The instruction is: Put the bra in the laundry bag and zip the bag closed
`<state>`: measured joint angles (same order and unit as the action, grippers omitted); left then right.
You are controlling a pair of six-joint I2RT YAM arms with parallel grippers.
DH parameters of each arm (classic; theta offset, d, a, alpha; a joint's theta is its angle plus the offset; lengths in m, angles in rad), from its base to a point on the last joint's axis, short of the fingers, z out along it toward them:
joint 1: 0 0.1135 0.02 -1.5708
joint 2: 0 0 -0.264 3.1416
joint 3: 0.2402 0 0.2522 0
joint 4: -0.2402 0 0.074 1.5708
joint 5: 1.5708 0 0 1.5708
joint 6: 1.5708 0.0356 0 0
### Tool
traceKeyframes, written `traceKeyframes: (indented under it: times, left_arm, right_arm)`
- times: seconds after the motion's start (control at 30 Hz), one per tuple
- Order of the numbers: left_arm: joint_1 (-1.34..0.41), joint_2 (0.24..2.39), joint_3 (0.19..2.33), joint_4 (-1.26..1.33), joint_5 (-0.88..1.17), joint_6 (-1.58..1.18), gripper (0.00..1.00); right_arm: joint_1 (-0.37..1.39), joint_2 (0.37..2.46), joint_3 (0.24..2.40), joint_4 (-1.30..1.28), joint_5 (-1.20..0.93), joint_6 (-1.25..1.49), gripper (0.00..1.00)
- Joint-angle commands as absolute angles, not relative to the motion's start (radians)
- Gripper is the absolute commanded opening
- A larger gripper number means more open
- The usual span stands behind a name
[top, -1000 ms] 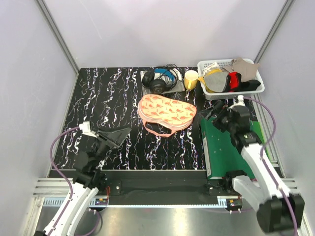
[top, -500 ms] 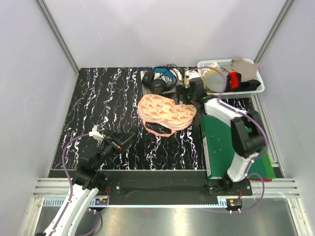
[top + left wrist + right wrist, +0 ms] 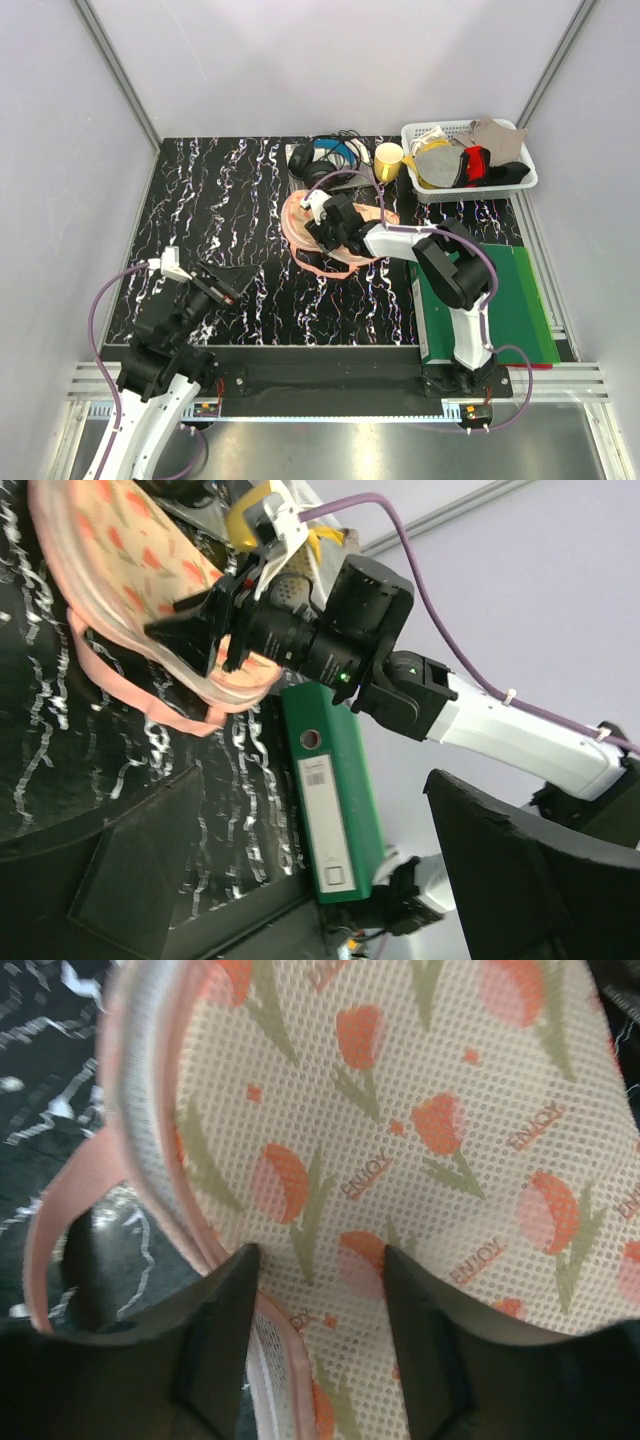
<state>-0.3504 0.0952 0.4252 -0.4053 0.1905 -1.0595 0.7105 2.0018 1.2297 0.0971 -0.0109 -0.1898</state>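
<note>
Top view: peach-pink tulip-print mesh laundry bag [image 3: 296, 214] flat on black marbled tabletop [image 3: 220, 190]; grey bra [image 3: 476, 160] with yellow straps lying in white plastic basket [image 3: 415, 132], well apart from bag; not yet placed.
Left wrist view: left jaws spread wide, empty.
Right wrist view: right jaws apart, fingers [image 3: 215, 1345] astride bag's pink edging; no pinch visible.
Outstanding, by judgement: open bag, fetch bra, insert, zip.

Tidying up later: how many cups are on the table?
1: the yellow cup at the back, between the headphones and the basket; the basket's pile could hide more.
</note>
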Motion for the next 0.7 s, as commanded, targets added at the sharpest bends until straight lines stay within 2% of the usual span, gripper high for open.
traceKeyframes:
  times: [0.0, 0.17, 0.2, 0.23, 0.43, 0.67]
  left_arm:
    - [-0.356, 0.089, 0.453, -0.472, 0.146, -0.973, 0.98]
    - [-0.356, 0.089, 0.459, -0.491, 0.140, -0.960, 0.98]
    - [-0.356, 0.089, 0.457, -0.494, 0.129, -0.959, 0.98]
    - [-0.356, 0.094, 0.462, -0.498, 0.121, -0.954, 0.98]
    - [-0.356, 0.126, 0.497, -0.569, 0.003, -0.924, 0.98]
    - [-0.356, 0.176, 0.485, -0.571, -0.026, -0.945, 0.96]
  right_arm:
    - [0.715, 2.068, 1.236, 0.103, 0.074, -0.256, 0.46]
    - [0.752, 2.030, 1.235, 0.080, 0.101, -0.281, 0.22]
    - [0.756, 2.020, 1.239, 0.065, 0.095, -0.276, 0.14]
    - [0.770, 1.999, 1.247, 0.046, 0.091, -0.265, 0.00]
    - [0.833, 1.803, 1.308, -0.132, 0.092, 0.018, 0.00]
    - [0.836, 1.637, 1.282, -0.134, -0.139, 0.602, 0.00]
